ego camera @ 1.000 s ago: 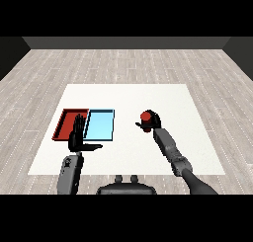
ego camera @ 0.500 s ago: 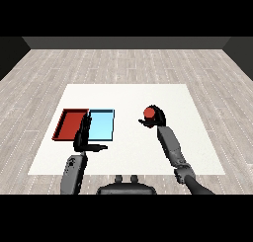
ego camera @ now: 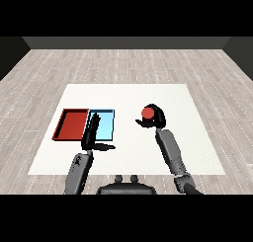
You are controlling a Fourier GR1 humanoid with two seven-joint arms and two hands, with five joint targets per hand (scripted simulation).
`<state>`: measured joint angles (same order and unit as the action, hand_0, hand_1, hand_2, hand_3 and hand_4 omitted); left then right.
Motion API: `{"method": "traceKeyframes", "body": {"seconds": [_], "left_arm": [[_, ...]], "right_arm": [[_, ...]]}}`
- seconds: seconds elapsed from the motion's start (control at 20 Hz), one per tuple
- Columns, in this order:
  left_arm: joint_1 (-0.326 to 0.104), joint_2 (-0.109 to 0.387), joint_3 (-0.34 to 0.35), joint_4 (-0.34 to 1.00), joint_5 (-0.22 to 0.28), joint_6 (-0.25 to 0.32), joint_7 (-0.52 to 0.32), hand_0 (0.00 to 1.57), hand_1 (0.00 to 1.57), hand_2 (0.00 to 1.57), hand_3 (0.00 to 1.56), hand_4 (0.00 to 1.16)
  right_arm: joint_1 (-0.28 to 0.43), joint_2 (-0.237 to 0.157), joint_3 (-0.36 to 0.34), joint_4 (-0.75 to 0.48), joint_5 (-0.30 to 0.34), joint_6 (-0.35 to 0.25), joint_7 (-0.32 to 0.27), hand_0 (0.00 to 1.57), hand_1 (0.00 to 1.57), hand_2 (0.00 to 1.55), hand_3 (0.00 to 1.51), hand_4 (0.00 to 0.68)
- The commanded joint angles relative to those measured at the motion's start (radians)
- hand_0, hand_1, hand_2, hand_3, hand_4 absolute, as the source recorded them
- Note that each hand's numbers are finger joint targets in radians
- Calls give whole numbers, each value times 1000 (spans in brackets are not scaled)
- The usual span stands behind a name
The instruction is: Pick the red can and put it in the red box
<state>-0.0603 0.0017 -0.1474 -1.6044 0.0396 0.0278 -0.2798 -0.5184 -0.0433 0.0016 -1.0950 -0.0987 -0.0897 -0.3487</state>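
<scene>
The red can (ego camera: 147, 112) is held in my right hand (ego camera: 157, 118), whose fingers and thumb curl round it right of the table's middle. The can appears lifted a little off the white table (ego camera: 128, 98). The red tray (ego camera: 71, 124) lies at the left, with the light blue tray (ego camera: 105, 125) touching its right side. My left hand (ego camera: 92, 134) stands over the near edge of the blue tray, fingers straight and thumb out to the right, holding nothing.
Both forearms come in from the lower edge, the right one (ego camera: 170, 152) angled up toward the can. Grey wooden floor surrounds the table on all sides.
My right hand has carried the red can slightly up and away from me across the table. The left hand has moved right, over the blue tray.
</scene>
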Motion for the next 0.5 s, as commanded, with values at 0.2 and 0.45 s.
{"method": "traceKeyframes", "body": {"seconds": [0.2, 0.45], "left_arm": [[-89, -2, -105, 14, 30, 98, 93, 0, 0, 0, 0, 0], [-77, 1, -94, 110, 37, 57, 22, 0, 0, 0, 0, 0]], "right_arm": [[83, 42, 364, -191, -105, -348, 45, 1445, 1445, 1425, 1381, 655], [92, 43, 355, -226, -77, -330, 79, 1453, 1453, 1447, 1398, 661]]}}
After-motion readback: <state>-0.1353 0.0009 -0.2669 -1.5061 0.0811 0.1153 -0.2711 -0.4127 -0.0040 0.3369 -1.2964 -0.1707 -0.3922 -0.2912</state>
